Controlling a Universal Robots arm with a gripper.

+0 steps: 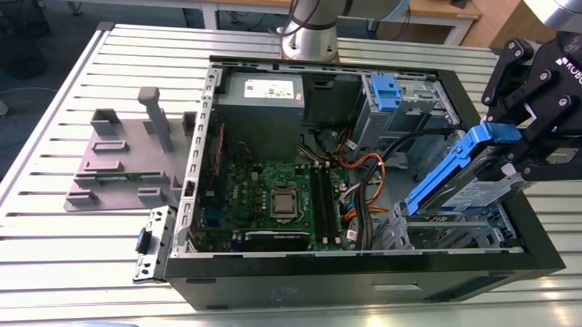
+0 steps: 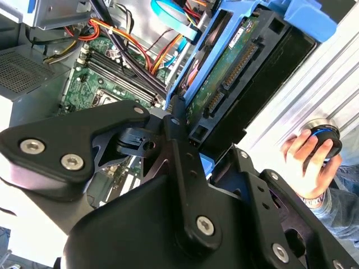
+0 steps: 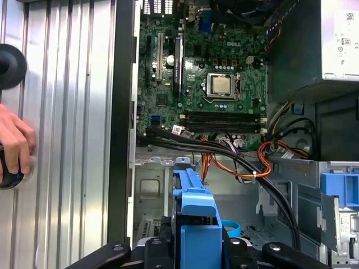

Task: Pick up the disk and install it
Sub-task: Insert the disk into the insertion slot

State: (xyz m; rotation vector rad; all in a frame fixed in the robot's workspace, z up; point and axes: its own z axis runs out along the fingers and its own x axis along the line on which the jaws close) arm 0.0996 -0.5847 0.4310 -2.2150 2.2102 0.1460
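The disk (image 1: 478, 194) is in my pincer (image 1: 536, 146), which is pressed onto it at its upper end, black fingers on either side of the blue plastic bracket. It hangs steeply tilted over the open computer case (image 1: 364, 272), at the corner toward the exterior view's right, its lower end down among the metal drive cage (image 1: 446, 231) and its upper end raised above the case wall. In the exterior view I see its silver body with the white label and blue band facing the case wall, and the blue bracket running up its edge as a long slanted bar. In the second wrist view the disk (image 2: 235, 67) shows its underside: a green circuit board with a black connector strip, framed in blue. In the first wrist view the blue bracket (image 3: 196, 210) sticks out from between my black finger links.

My wrist leans in from the exterior view's right, above the case rim, its black jointed links angled downward.

Inside the case lies a green circuit board (image 1: 272, 197) with a square metal socket, bundles of orange, red and black cables (image 1: 364, 170), a grey metal box (image 1: 259, 102) with a white sticker, and a bare blue clip (image 1: 386, 92) in the far bay. The case rests on a ribbed silver metal surface (image 1: 54, 252), beside a grey moulded fixture (image 1: 127, 160). A person's hand (image 2: 305, 159) grips a round black knob on that surface.
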